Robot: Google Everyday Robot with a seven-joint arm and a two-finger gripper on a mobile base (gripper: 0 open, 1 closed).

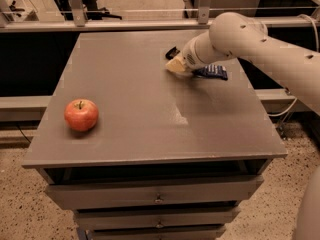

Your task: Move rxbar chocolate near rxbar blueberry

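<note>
- The rxbar chocolate (172,51) is mostly hidden: only 1 dark end shows, just behind my gripper (177,65), just right of the table's middle.
- I cannot tell how my jaws stand.
- The rxbar blueberry (212,72) lies just right of my gripper, its top edge under my arm (260,44).

Cream-tan gripper (178,65) sits upper centre-right of the frame, on an off-white arm (260,44) dotted with small dark spots. A black sliver of chocolate bar (172,51) peeks out at its upper left. The blueberry bar (212,72) shows dark blue with white stripes. The apple (81,115), lower left, glows red-orange. The table (150,119) is plain grey, the floor (20,199) speckled beige.
</note>
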